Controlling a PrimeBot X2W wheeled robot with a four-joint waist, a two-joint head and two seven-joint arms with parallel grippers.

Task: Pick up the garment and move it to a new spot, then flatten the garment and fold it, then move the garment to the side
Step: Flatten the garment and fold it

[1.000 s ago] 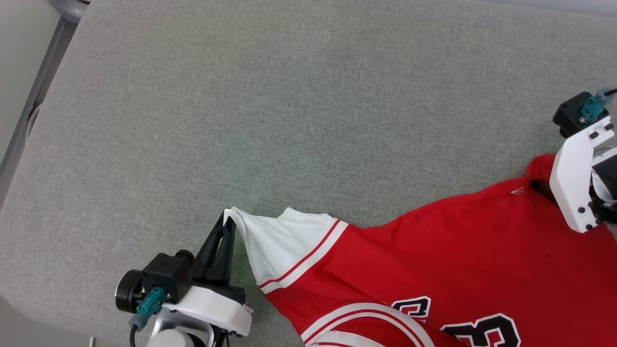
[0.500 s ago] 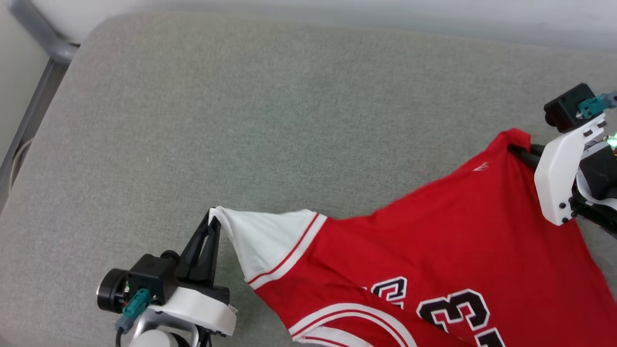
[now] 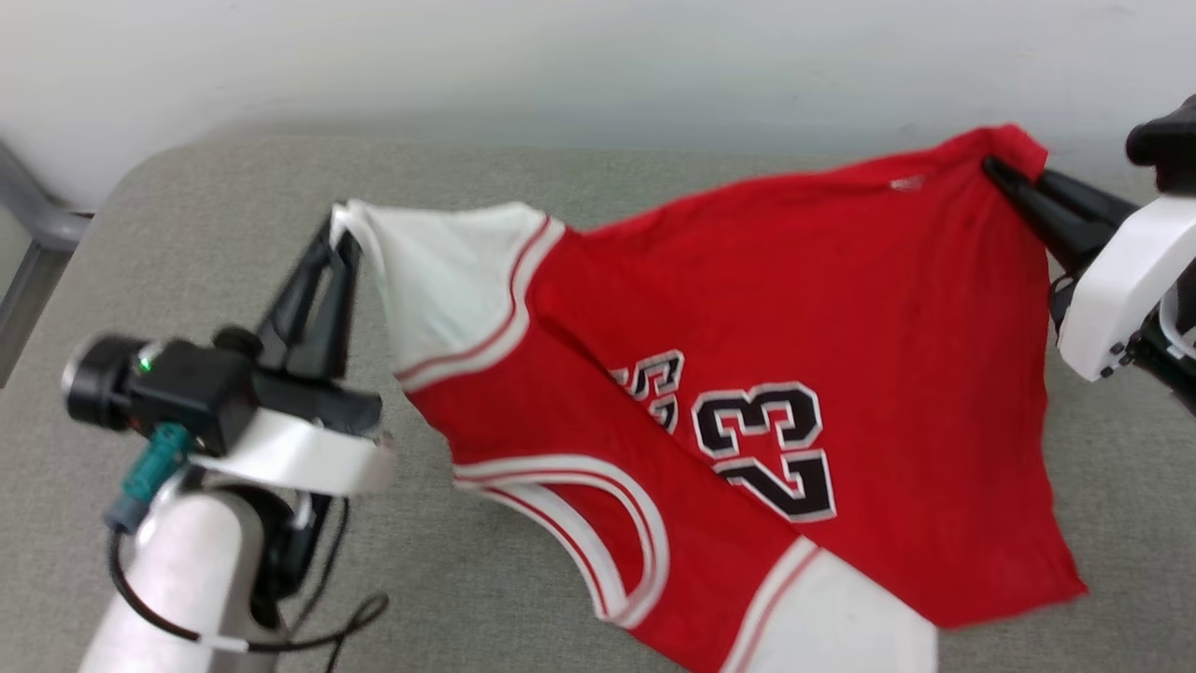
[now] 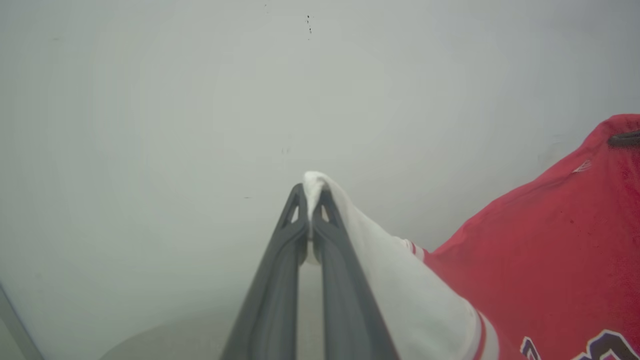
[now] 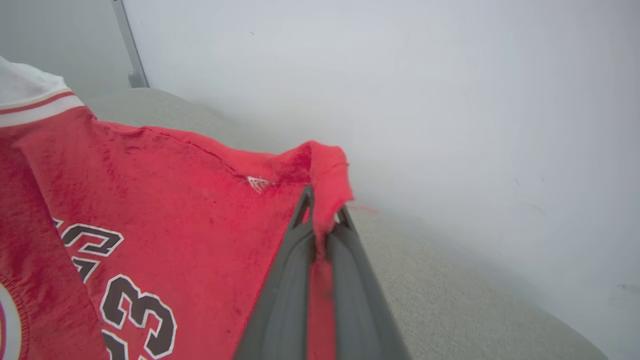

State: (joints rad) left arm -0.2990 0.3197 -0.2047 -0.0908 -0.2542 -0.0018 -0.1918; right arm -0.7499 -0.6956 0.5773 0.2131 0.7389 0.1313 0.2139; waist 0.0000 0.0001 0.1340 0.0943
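Observation:
The garment (image 3: pixel 841 308), a red jersey with white sleeves and a black 23, hangs stretched between both grippers above the grey cushion (image 3: pixel 187 224). My left gripper (image 3: pixel 338 229) is shut on the tip of a white sleeve (image 4: pixel 380 280), seen in the left wrist view pinched between the left gripper's (image 4: pixel 311 192) dark fingers. My right gripper (image 3: pixel 992 168) is shut on a red corner of the garment (image 5: pixel 200 200) near its hem; the right gripper (image 5: pixel 322 210) holds a bunched fold of red cloth. The lower part of the garment droops toward the cushion.
A pale wall (image 3: pixel 598 56) rises right behind the cushion's far edge. A grey metal frame piece (image 3: pixel 37 234) stands at the left. A black cable (image 3: pixel 308 617) hangs from my left arm near the cushion's front left.
Both grippers have lifted the garment off the cushion; it now hangs spread out. The head camera has tilted up, bringing the wall into view.

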